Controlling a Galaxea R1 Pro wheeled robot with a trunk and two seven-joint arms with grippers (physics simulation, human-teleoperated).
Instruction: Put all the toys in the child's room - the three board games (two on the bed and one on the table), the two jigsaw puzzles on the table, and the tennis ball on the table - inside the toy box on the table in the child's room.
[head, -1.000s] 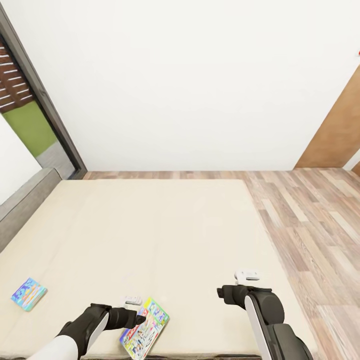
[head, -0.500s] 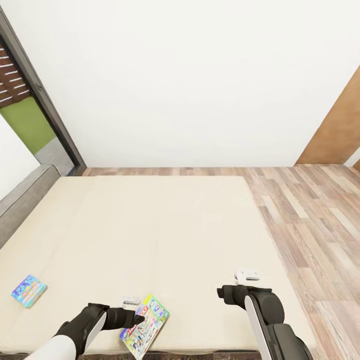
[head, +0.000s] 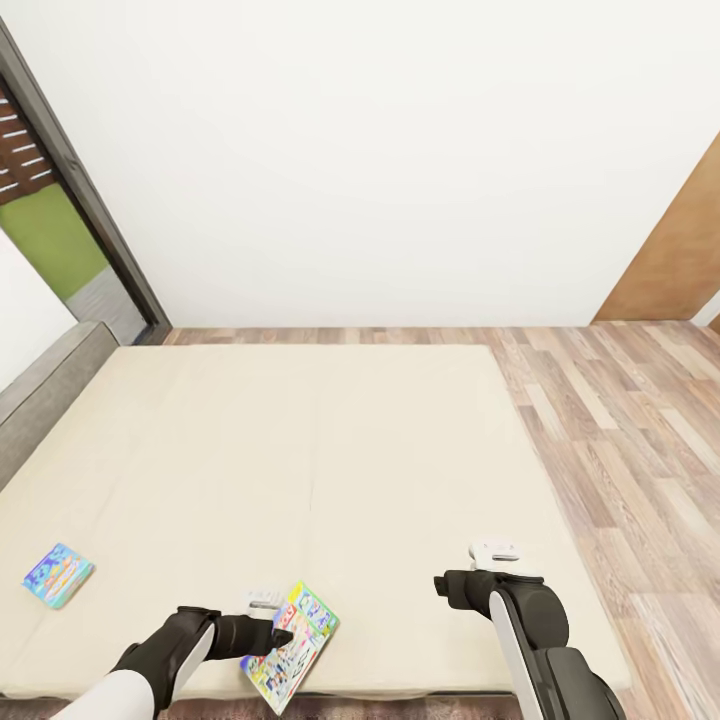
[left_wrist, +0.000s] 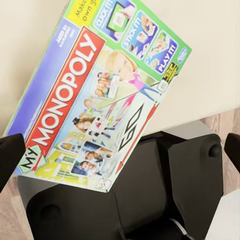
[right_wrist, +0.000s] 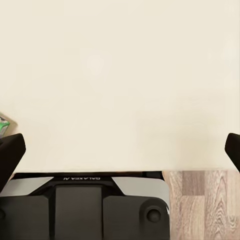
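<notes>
Camera drawn back, left gripper, right gripper open, Monopoly box overhanging bed

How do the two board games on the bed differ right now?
The Monopoly box is larger, mostly green with a red banner; the blue game is smaller. The Monopoly box juts over the bed's near edge by the left tool; the blue game lies apart, toward the headboard side. Both are thin, flat printed boxes.

White wall, plank floor, dark-framed window
</notes>
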